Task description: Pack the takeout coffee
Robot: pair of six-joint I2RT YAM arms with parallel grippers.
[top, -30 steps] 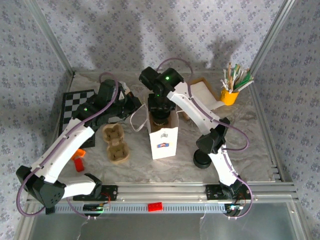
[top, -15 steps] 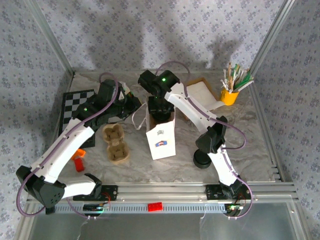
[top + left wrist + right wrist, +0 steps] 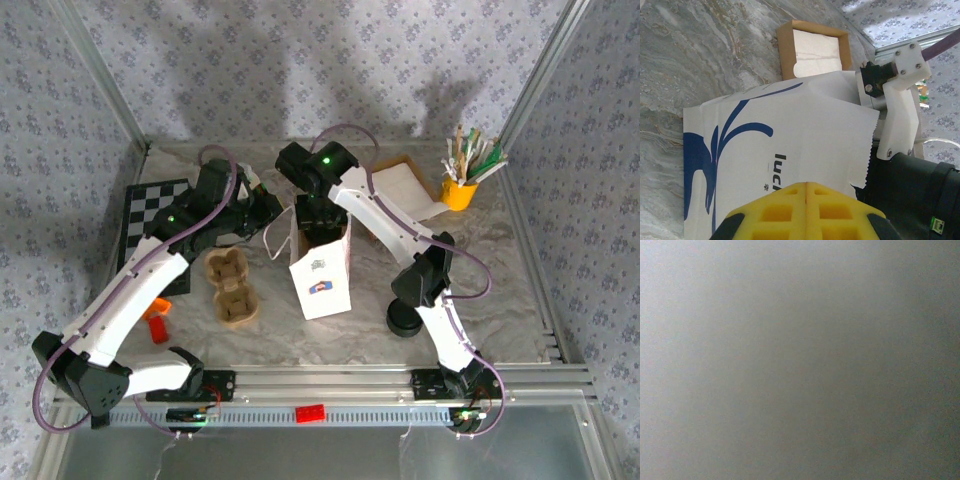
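Observation:
A white paper bag (image 3: 322, 280) with a blue logo stands upright mid-table, leaning slightly left. My right arm's wrist (image 3: 318, 212) reaches down into the bag's open mouth, and its fingers are hidden inside. The takeout coffee is hidden from view. My left gripper (image 3: 268, 207) sits at the bag's upper left edge, beside the string handle (image 3: 272, 240). In the left wrist view its yellow fingertips (image 3: 807, 184) are pressed together against the bag's side (image 3: 790, 135), with nothing visible between them. The right wrist view is a flat grey blur.
An empty brown pulp two-cup tray (image 3: 230, 287) lies left of the bag. A low stack of black lids (image 3: 404, 320) sits at the right. A napkin box (image 3: 405, 188), a yellow cup of stirrers (image 3: 462, 188), a chessboard (image 3: 150, 212) and an orange piece (image 3: 157, 320) surround them.
The right wrist has sunk deeper into the bag, and the brown thing seen in its mouth is now hidden. The bag has shifted and leaned slightly left. The left arm stays put.

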